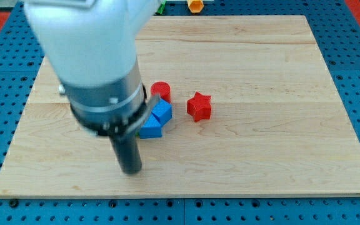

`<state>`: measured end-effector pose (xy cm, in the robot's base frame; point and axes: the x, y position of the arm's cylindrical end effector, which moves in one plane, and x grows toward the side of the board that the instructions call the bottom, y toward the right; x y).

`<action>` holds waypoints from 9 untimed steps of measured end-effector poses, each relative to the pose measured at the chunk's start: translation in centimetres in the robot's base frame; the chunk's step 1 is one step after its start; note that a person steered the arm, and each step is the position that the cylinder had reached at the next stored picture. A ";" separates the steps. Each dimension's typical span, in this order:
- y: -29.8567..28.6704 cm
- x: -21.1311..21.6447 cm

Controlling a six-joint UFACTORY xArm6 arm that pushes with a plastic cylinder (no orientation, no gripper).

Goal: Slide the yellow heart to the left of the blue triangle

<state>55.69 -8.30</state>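
Four blocks sat near the middle of the board [261,62]. The red cylinder [160,91] lay nearest the top edge, the blue cube [162,112] just below it, and the blue triangle [150,129] below that. The red star [199,106] sat apart on their right. The tip [130,170] stood below the triangle, nearer the bottom edge.

Big white and grey arm [92,56] fills the view's left over the wooden board [261,144], my tip [130,170] down near the view's bottom, just below-left of the blue triangle [150,129]. Blue cube [162,112] touches the triangle's upper right, red cylinder [160,90] just above it, red star [199,106] apart to the right. Yellow heart hidden or not visible; an orange block [195,5] and a green block [160,7] sit off the board at the view's top.
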 end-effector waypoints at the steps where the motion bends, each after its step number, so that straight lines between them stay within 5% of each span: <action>1: 1.7 -3.7; 3: 3.4 -8.1; 5: -0.8 1.7; 6: -5.6 0.2; 8: 1.0 -7.1; 9: 1.7 -4.9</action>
<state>50.81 -6.60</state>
